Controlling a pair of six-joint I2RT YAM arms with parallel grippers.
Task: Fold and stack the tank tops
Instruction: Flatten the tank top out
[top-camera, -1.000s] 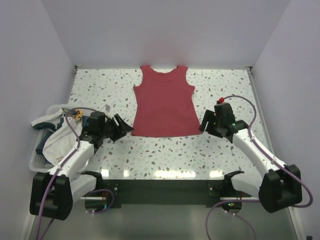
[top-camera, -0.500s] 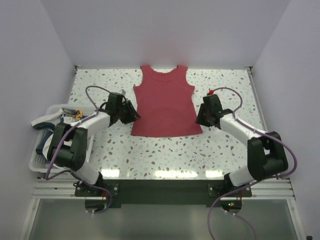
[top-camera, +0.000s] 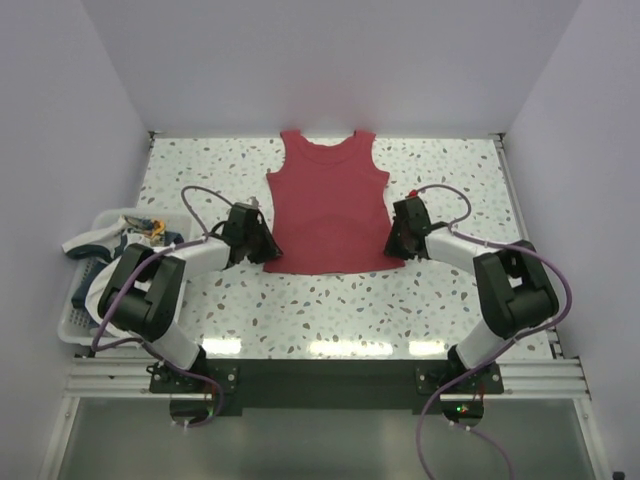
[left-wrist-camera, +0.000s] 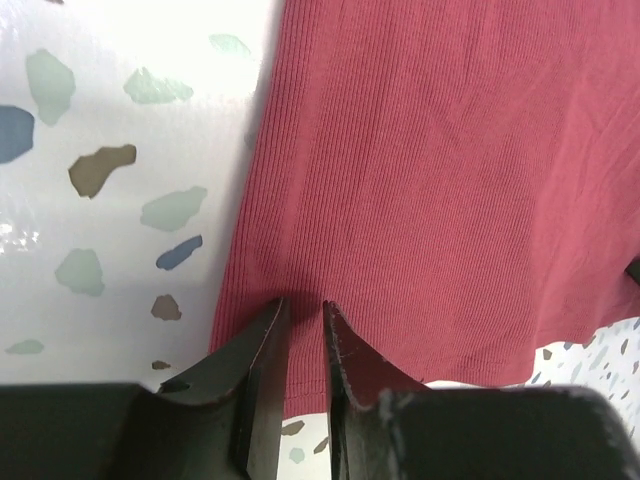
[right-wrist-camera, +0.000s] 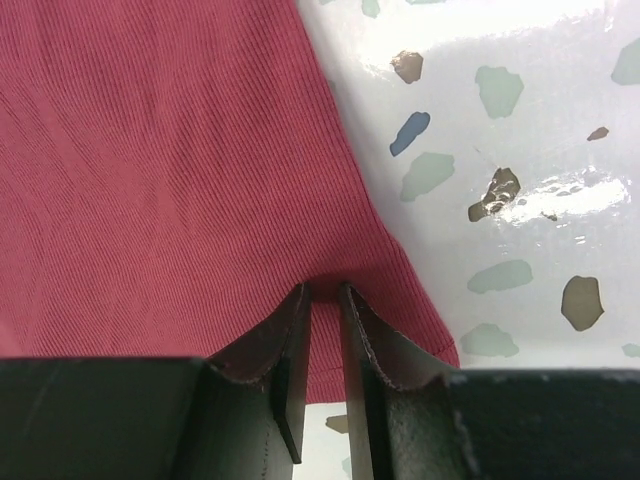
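"Red top (top-camera: 328, 205) lies where, held how?"
"Flat on table (top-camera: 450, 290); left gripper (left-wrist-camera: 303, 320) and right gripper (right-wrist-camera: 325, 300) each pinch a hem corner, jaws narrow; pull both evenly toward the front, keep hem low; keep side edges aligned."

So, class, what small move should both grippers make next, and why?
Probably pull together toward the front, keeping low: the left gripper and right gripper each look pinched on a hem corner of the red tank top, which lies flat and unfolded.
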